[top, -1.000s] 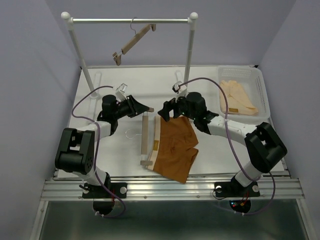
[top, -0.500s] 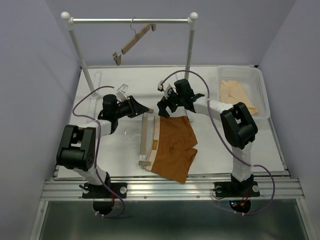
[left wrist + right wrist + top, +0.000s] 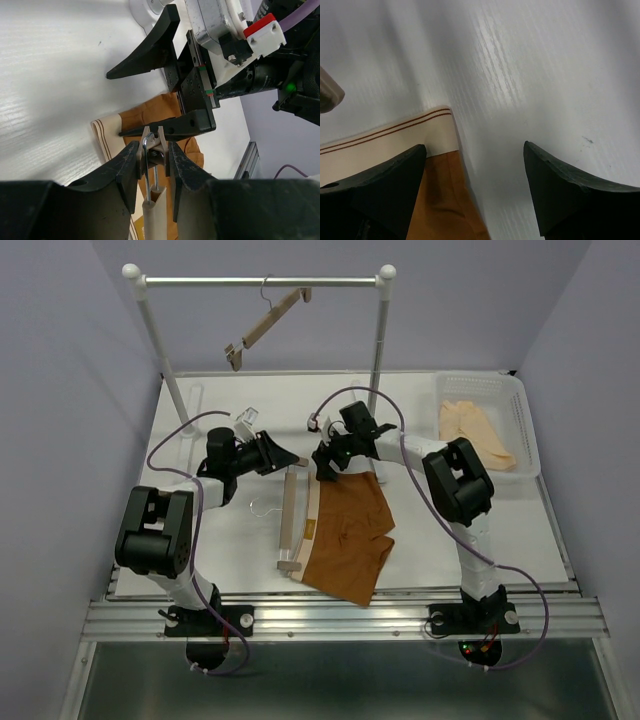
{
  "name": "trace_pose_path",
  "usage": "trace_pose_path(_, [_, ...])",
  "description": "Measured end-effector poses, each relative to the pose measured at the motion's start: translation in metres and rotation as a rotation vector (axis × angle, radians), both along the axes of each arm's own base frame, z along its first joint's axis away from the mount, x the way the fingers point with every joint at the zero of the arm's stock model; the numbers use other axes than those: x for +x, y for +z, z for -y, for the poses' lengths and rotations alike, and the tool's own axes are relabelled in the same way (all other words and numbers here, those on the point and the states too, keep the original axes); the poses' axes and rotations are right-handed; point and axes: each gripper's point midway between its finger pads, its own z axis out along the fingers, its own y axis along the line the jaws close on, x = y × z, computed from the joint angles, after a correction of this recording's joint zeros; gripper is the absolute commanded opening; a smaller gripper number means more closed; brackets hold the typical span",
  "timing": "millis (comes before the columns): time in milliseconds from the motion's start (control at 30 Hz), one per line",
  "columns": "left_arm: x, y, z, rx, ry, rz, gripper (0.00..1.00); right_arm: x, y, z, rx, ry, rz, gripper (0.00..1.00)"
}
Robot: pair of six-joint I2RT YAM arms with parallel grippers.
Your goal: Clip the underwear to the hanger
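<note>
The hanger slants with its far end held up off the table, its wire hook pointing left. The rust-brown underwear lies beside it on the right, its beige waistband against the bar. My left gripper is shut on the hanger's far clip, squeezing it, with the wooden bar running toward the camera. My right gripper is open and empty just over the waistband's far corner; one finger is over the brown cloth, the other over bare table.
A second hanger hangs tilted from the white rail at the back. A white basket at the back right holds a pale peach cloth. The rail's right post stands just behind my right wrist.
My right gripper has come down from high over the underwear's far waistband corner to just over it, and has turned. My left gripper has stayed on the clip.
</note>
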Motion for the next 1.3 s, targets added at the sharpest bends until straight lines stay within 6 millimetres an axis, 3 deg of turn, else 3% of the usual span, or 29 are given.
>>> trace_pose_path(233, [0.000, -0.006, 0.000, 0.002, -0.002, -0.018, 0.00, -0.003, -0.004, -0.002, -0.001, 0.047, 0.014, 0.74])
trace_pose_path(667, [-0.002, -0.007, 0.001, -0.001, -0.015, -0.019, 0.00, -0.003, -0.004, -0.017, 0.002, 0.082, 0.036, 0.77])
trace_pose_path(767, [-0.002, -0.008, 0.001, -0.001, -0.016, -0.023, 0.00, -0.005, -0.004, -0.022, 0.001, 0.090, 0.042, 0.74])
trace_pose_path(967, [-0.001, -0.010, 0.001, 0.001, -0.014, -0.025, 0.00, -0.004, -0.005, -0.028, 0.004, 0.092, 0.043, 0.24])
trace_pose_path(1000, [-0.001, -0.010, 0.001, 0.001, -0.014, -0.023, 0.00, -0.005, -0.005, -0.029, 0.010, 0.096, 0.036, 0.09])
trace_pose_path(1033, [0.000, -0.009, 0.001, 0.000, -0.014, -0.022, 0.00, -0.009, -0.006, -0.030, 0.016, 0.104, 0.026, 0.01])
trace_pose_path(1167, [0.001, -0.009, 0.000, -0.001, -0.010, -0.022, 0.00, -0.016, -0.006, -0.037, 0.048, 0.124, 0.025, 0.01])
trace_pose_path(1300, [0.001, -0.009, -0.001, -0.002, -0.010, -0.023, 0.00, -0.031, -0.004, -0.030, 0.088, 0.093, 0.026, 0.01])
